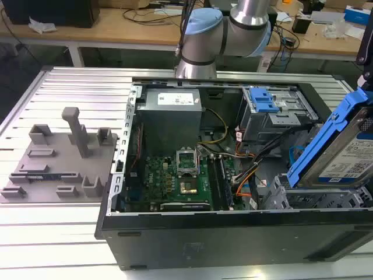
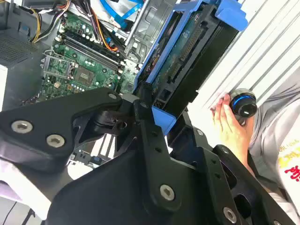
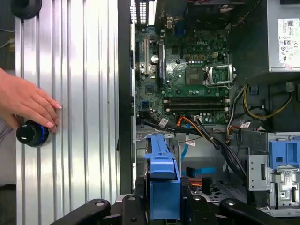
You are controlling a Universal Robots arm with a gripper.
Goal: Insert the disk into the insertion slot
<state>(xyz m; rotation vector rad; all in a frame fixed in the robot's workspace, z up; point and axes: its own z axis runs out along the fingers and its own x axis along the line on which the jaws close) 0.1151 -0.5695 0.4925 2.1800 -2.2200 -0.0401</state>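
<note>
The disk [image 1: 344,157], a silver drive with a white label in a bright blue carrier, hangs tilted above the open computer case at the exterior view's right. Its lower end is just over the insertion slot [image 1: 309,199], a grey perforated metal cage in the case's near right corner. In both wrist views my gripper [image 2: 152,110] [image 3: 163,204] is shut on the blue carrier's end, with black fingers on either side of it. The disk [image 3: 161,164] points down into the case beside the cables.
A taller grey bay with a blue latch [image 1: 265,102] stands behind the slot. The motherboard [image 1: 175,175], the power supply [image 1: 172,111] and orange cables [image 1: 245,178] lie inside the case. A person's hand [image 3: 28,105] rests on a black knob [image 3: 32,133] on the ribbed table. A grey fixture plate [image 1: 58,157] lies to the exterior view's left.
</note>
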